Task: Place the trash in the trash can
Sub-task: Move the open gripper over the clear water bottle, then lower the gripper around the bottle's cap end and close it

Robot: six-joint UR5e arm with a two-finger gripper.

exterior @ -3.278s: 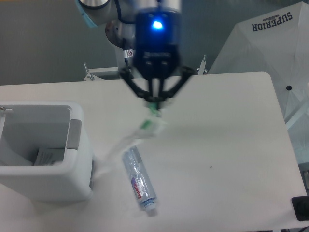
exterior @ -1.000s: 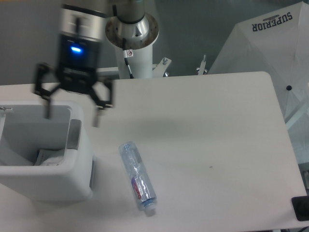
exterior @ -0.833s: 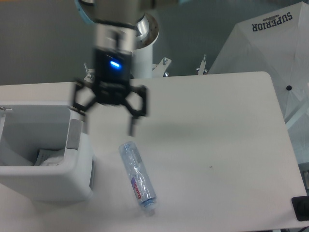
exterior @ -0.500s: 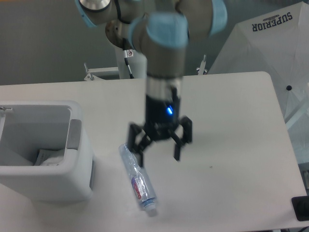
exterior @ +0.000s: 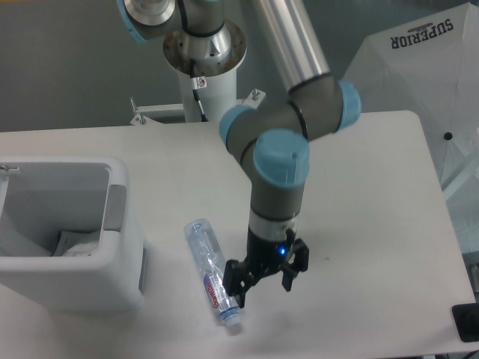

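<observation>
A clear plastic bottle (exterior: 212, 274) with a purple-red label lies on the white table, its cap toward the front edge. My gripper (exterior: 263, 290) stands open just right of the bottle's lower half, fingers pointing down, one finger close beside the label. Nothing is between the fingers. The white trash can (exterior: 66, 283) sits at the left; the crumpled wrapper (exterior: 75, 243) lies inside it at the bottom.
A white folded umbrella-like cover (exterior: 419, 82) marked SUPERIOR stands past the table's right rear corner. The arm's base post (exterior: 208, 90) rises behind the table's rear edge. A dark object (exterior: 466, 321) sits at the front right corner.
The gripper carried the wrapper to the trash can and let it go inside. Since then it has swung right and down, from above the can to low beside the bottle, open.
</observation>
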